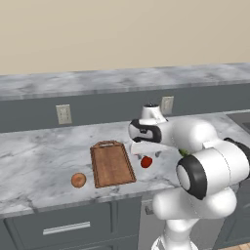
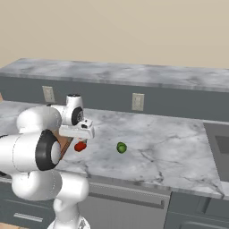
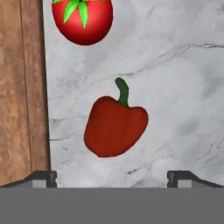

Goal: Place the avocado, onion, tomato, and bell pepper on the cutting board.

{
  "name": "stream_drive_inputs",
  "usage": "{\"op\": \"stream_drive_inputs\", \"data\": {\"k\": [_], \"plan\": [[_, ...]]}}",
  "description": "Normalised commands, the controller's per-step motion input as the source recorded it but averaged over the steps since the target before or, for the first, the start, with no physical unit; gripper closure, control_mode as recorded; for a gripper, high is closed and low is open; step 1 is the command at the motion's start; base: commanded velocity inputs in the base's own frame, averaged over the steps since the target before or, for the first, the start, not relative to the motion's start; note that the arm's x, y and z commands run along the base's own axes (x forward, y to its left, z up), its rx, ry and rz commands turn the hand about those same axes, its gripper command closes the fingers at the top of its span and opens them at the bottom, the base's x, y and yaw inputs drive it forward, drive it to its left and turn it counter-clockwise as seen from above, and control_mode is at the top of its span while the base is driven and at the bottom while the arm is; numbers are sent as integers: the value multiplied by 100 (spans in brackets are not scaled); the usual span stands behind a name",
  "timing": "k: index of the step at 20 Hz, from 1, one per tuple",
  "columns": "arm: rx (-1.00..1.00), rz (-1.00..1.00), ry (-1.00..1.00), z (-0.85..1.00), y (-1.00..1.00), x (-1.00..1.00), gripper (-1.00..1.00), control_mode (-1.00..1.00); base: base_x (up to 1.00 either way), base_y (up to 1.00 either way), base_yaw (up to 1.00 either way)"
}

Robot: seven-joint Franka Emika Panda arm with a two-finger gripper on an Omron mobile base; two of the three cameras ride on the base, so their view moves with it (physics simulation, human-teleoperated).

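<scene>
On the marble table point(image 1: 39, 161) in the left base view, I see the cutting board point(image 1: 112, 164) lying bare, its looped handle toward the wall. The onion point(image 1: 78, 180) sits just off its left long edge, near the table's front lip. Right of the board, one red fruit point(image 1: 146, 162) shows under my hand point(image 1: 144, 155); I cannot tell which fruit it is from here. There is free marble behind the board.

In the right base view, the avocado point(image 2: 121, 147) rests alone on open table, well clear of the front edge. A red fruit point(image 2: 80, 146) lies below the hand point(image 2: 79, 139), partly hidden.

In the hand view, the bell pepper point(image 3: 114, 126) lies centred between my fingertips point(image 3: 43, 178), which are spread wide and touch nothing. The tomato point(image 3: 82, 19) is beyond it, cropped at the top. The board's rim point(image 3: 37, 87) runs down the left side.
</scene>
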Motion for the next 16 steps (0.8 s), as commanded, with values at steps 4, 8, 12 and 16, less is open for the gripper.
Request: {"op": "stream_drive_inputs", "data": {"k": [4, 8, 12, 16], "plan": [[0, 0, 6, -28, 0, 12, -100, -100, 0, 0, 0], [0, 0, 5, -25, 0, 11, -100, -100, 0, 0, 0], [0, 0, 5, -23, 0, 13, -100, -100, 0, 0, 0], [0, 0, 5, -25, 0, 5, -100, -100, 0, 0, 0]]}}
